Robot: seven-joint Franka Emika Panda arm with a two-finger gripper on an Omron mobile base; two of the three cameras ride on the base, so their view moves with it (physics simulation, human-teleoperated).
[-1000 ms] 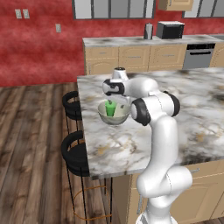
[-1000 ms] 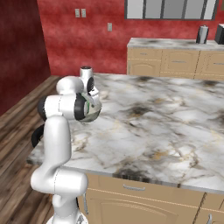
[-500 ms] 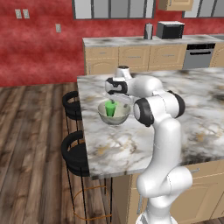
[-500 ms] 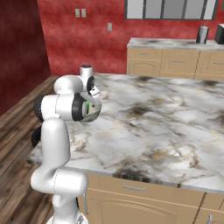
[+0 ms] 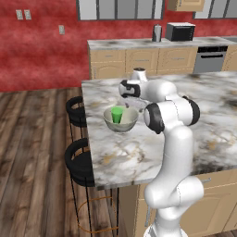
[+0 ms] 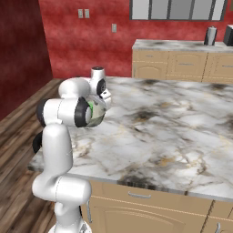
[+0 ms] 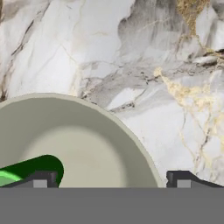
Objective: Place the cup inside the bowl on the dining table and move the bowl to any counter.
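The grey-beige bowl [image 5: 122, 121] sits on the marble dining table [image 5: 139, 148] near its left edge, with the small green cup [image 5: 117, 114] standing inside it. My gripper [image 5: 132, 104] hangs over the bowl's far right rim, pointing down. In the hand view the gripper [image 7: 112, 180] is open, its fingertips [image 7: 42, 179] wide apart; the bowl's rim [image 7: 144, 151] runs between them and the cup [image 7: 30, 168] lies by the left tip. From the right base view, my elbow hides most of the bowl [image 6: 98, 113].
Two black stools [image 5: 82, 159] stand below the table's left edge. The counter [image 5: 139, 44] over wood drawers runs along the red back wall, carrying a microwave [image 5: 180, 31] and a metal canister [image 5: 157, 33]. Open marble spreads to the right [image 6: 173, 118].
My elbow has swung slightly and the hand has moved toward the bowl's far right rim. Bowl and cup have not moved.
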